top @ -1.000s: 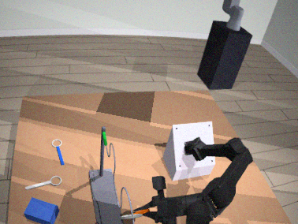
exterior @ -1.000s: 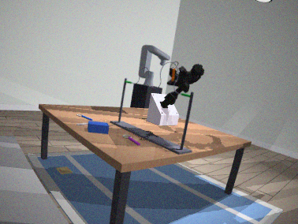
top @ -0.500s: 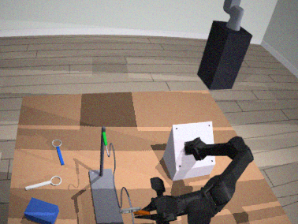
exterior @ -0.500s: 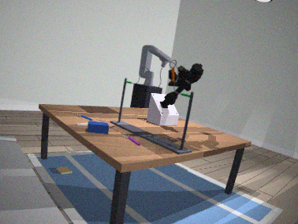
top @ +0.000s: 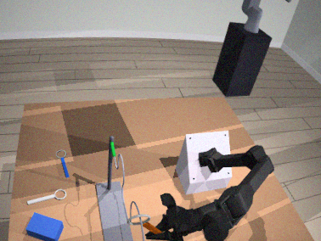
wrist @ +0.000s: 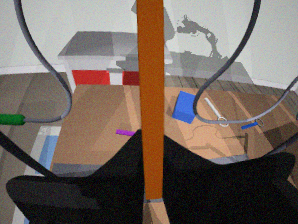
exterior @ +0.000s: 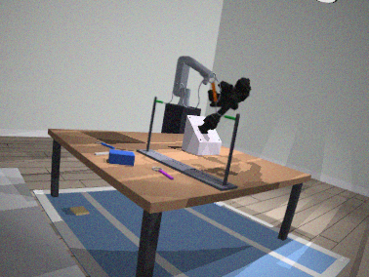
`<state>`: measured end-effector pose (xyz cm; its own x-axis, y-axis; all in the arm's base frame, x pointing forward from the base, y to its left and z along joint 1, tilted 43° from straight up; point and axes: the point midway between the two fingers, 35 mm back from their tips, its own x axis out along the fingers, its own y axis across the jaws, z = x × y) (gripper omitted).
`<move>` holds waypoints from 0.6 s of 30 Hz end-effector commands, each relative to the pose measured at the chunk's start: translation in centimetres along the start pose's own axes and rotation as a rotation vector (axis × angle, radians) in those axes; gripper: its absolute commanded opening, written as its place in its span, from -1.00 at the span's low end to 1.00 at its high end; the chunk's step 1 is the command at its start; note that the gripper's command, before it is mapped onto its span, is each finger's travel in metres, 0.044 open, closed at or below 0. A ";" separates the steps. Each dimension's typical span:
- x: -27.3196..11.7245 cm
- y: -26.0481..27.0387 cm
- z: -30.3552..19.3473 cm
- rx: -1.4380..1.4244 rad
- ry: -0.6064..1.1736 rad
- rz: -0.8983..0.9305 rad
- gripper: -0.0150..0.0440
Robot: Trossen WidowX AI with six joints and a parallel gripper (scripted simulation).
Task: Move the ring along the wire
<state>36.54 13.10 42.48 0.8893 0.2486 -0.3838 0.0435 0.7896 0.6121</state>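
The thin ring (top: 139, 219) is off the green ends, out over the curving grey stretch of wire (top: 123, 170) (exterior: 199, 91) (wrist: 244, 42) between the posts. Your hand (top: 158, 233) (exterior: 215, 99) (wrist: 147, 133) is clamped on its flat orange handle (top: 152, 227) (exterior: 214, 92) (wrist: 151, 100), so the pick-up is done and the carry looks partly made. You still have to finish the run, hang the ring on the far green part, let go and back away. From these views alone you cannot tell which post is the goal, nor be sure that the wire runs through the ring without touching it

The exterior view gives you both ends: a green sleeve by the left dark post (exterior: 151, 127) and another by the right dark post (exterior: 232, 151), with the handle nearer the right one. The top view shows only one post with its green sleeve (top: 113, 149), but there you see the ring beside the wire's loop. The wrist view leaves the ring out and shows you the handle upright between the fingers, wire on both sides. A purple-handled tool (exterior: 166, 174) (wrist: 125, 133) on the wooden worktop (top: 170, 114) (exterior: 273, 171) (wrist: 95, 112) shows in the exterior and wrist views, not from the top
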 end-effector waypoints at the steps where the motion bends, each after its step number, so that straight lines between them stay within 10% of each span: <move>1: -0.3 0.3 0.3 0.060 -0.008 0.038 -1.00; 18: -0.4 1.4 0.4 0.267 -0.011 0.156 -1.00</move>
<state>36.62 13.89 43.27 0.8961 0.3330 -0.2933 0.0314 0.6118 0.7904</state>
